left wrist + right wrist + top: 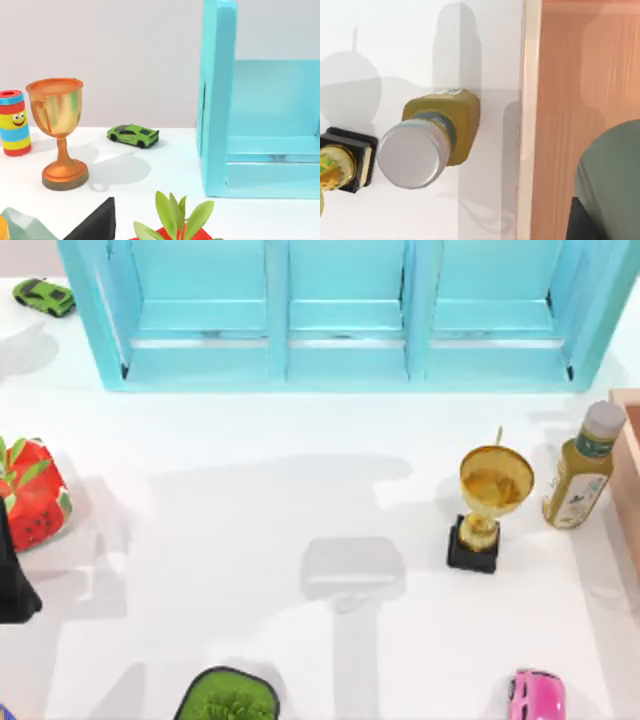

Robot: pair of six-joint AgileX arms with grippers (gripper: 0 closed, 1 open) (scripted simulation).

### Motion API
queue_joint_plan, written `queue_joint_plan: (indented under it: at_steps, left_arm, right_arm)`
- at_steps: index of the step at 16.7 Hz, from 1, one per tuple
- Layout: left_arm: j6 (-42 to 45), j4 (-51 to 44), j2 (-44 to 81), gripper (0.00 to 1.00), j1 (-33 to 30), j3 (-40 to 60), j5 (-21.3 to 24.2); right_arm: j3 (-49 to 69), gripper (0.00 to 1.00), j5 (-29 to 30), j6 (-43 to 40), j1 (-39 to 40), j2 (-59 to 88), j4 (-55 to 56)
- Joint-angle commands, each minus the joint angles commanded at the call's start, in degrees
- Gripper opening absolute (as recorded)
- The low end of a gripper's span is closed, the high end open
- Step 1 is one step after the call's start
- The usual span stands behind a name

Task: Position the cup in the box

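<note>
Grey-green cup [610, 180] seen over the wooden box [580, 75], yellow bottle [432, 142] just beside the box wall on the table [250, 520], finger state of both grippers cannot be told.

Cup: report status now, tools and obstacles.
Cup held over the wooden box, seen from right wrist. Bottle stands just outside the box wall, trophy beside it. Left tool state unknown.

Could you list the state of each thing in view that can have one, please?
cup: over the wooden box's floor, beside a dark gripper part.
wooden box: open-topped.
yellow bottle: upright, capped, beside the box.
gold trophy: upright.
blue cabinet: open-fronted.
green toy car: on its wheels.
</note>
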Motion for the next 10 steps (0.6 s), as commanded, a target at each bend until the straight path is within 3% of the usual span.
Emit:
queue_joint_plan:
  at_steps: [5, 10]
  left_arm:
    - [0.0, 0.0, 0.0, 1.00, 0.0, 0.0, 0.0]
    - [0.0, 0.0, 0.0, 1.00, 0.0, 0.0, 0.0]
  right_arm:
    - [-11.6, 0.00, 1.6, -12.3, -12.3, -4.0, -2.6]
    - [-12.3, 0.00, 1.8, -13.1, -13.0, -3.8, -2.7]
